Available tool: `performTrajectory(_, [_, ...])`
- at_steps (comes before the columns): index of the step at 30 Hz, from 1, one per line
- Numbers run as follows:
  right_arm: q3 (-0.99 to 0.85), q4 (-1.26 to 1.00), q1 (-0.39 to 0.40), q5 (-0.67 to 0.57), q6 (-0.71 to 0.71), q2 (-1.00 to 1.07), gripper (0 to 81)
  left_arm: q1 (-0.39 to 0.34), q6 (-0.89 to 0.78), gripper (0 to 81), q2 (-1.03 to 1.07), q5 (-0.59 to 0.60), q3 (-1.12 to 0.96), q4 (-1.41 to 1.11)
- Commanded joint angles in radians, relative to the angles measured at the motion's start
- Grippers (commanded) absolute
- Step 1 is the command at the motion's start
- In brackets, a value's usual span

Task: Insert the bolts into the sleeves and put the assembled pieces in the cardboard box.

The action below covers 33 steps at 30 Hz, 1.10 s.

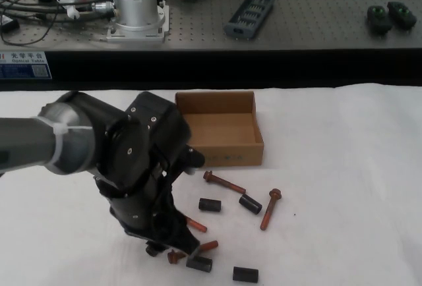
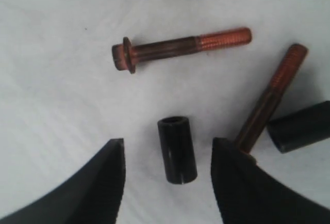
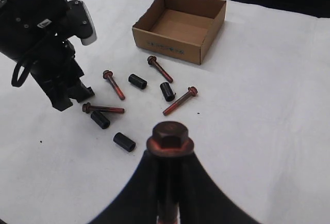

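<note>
Currently: left fingers (image 2: 95, 190) spread apart, low over the white-covered table (image 1: 356, 167), straddling a black sleeve (image 2: 177, 150) lying flat between them, neither finger touching it as far as can be told. Right fingers (image 3: 198, 193) clamped on the shank of a copper-coloured bolt (image 3: 170, 140), flanged hex head standing out past the fingertips, shank running back between them, threaded end hidden. Held above the cloth, well apart from the scatter. Open-topped cardboard box (image 3: 180, 25) beyond the loose parts, nothing seen inside. Near the straddled sleeve: a second bolt (image 2: 180, 48) just beyond it, lying crosswise; a third bolt (image 2: 270, 97) with its head end tucked under one left finger; another sleeve (image 2: 301, 126) right beside that bolt's shank.

Handling, by judgement: looks small, rigid, light and smooth-walled, this sleeve, so prone to rolling or squirting sideways if pinched off-centre. Best taken across the barrel at mid-length, bore ends left free. Bolt stiff metal, somewhat heavier, unlikely to slip in a firm pinch on the plain shank; thread end to be kept in line with the bore. Risk: third bolt snagging under the closing finger and dragging along
</note>
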Motion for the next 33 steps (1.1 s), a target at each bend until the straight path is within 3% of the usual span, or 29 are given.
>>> performTrajectory(1, [0.000, 0.000, 0.002, 0.001, 0.003, -0.008, 3.2, 0.000, 0.020, 36.3, 0.018, -0.051, -0.010, 0.041])
performTrajectory(18, [0.000, 0.000, 0.002, 0.001, 0.003, -0.008, 3.2, 0.000, 0.020, 35.5, 0.082, -0.021, -0.010, -0.010])
performTrajectory(27, [0.000, 0.000, 0.002, 0.001, 0.003, -0.008, 3.2, 0.000, 0.020, 8.1, 0.082, -0.021, -0.010, -0.038])
performTrajectory(33, [0.000, 0.000, 0.002, 0.001, 0.003, -0.008, 3.2, 0.000, 0.016, 4.2, 0.082, -0.021, -0.012, 0.001])
